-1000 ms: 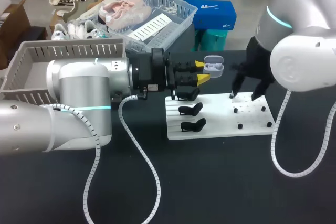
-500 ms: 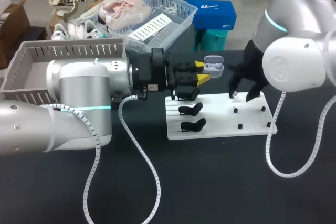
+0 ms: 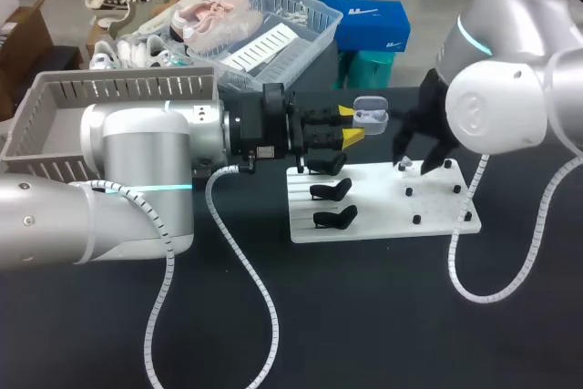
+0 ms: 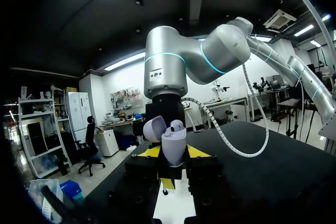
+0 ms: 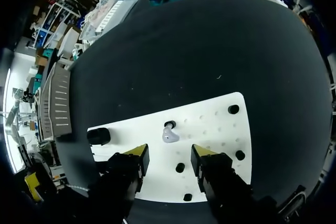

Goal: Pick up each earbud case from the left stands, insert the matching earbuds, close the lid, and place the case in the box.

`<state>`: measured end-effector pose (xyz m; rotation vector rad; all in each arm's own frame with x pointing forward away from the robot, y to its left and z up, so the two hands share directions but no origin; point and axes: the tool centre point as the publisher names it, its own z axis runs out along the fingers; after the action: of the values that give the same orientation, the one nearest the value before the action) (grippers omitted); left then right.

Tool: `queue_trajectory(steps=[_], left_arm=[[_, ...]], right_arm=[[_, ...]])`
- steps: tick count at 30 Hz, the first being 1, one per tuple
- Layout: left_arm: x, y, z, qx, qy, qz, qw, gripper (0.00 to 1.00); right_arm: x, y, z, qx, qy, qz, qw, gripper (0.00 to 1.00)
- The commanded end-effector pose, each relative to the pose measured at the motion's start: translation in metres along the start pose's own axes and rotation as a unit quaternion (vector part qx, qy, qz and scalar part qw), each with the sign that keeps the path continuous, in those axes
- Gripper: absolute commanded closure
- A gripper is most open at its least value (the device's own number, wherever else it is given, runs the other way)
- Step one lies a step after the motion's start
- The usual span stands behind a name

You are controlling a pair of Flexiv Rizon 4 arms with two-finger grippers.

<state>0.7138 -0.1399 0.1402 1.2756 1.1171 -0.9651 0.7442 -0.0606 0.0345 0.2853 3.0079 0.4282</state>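
My left gripper (image 3: 352, 125) holds a lavender earbud case (image 3: 371, 115) level above the table behind the white board (image 3: 383, 216). In the left wrist view the case (image 4: 174, 145) sits upright between the yellow fingertips (image 4: 150, 152), which are shut on it, its lid (image 4: 154, 128) open and one earbud (image 4: 177, 125) inside. My right gripper (image 3: 414, 159) hangs over the board's right half. In its wrist view the right gripper (image 5: 169, 153) is open, and a pale earbud (image 5: 169, 135) rests on the board by a peg just ahead of the gap.
Three black stands (image 3: 332, 190) occupy the board's left half, one showing as a black stand (image 5: 98, 136) beside my right gripper. Several black pegs (image 5: 233, 109) dot the right half. A grey slatted crate (image 3: 118, 88) stands at the table's left rear.
My right arm has swung left and its gripper has shifted a little left over the pegs. The left arm and the case have not moved.
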Motion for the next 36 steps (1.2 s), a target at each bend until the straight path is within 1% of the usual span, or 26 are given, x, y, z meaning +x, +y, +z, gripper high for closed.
queue_trajectory(steps=[1,3,14,17,24,36], left_arm=[[0.0002,-0.0006,0.0001,-0.002,0.0,0.001,1.0,1.0],[0.0002,-0.0006,0.0001,-0.002,0.0,0.001,1.0,1.0],[0.0002,-0.0006,0.0001,-0.002,0.0,0.001,1.0,1.0],[0.0002,-0.0006,0.0001,-0.002,0.0,0.001,1.0,1.0],[0.0002,-0.0006,0.0001,-0.002,0.0,0.001,1.0,1.0],[0.0002,-0.0006,0.0001,-0.002,0.0,0.001,1.0,1.0]], right_arm=[[-0.0041,0.0029,0.0068,0.0,0.004,0.0,1.0,0.51],[-0.0044,0.003,0.0077,-0.005,0.007,0.001,1.0,0.51],[-0.0091,0.0016,0.0111,-0.004,0.009,0.009,1.0,0.56],[-0.0104,0.0015,0.0105,-0.005,0.009,0.01,1.0,0.62],[-0.0119,0.0026,0.0083,-0.003,0.005,0.01,1.0,0.7],[-0.0107,-0.0021,0.01,-0.004,0.007,0.016,1.0,0.7]])
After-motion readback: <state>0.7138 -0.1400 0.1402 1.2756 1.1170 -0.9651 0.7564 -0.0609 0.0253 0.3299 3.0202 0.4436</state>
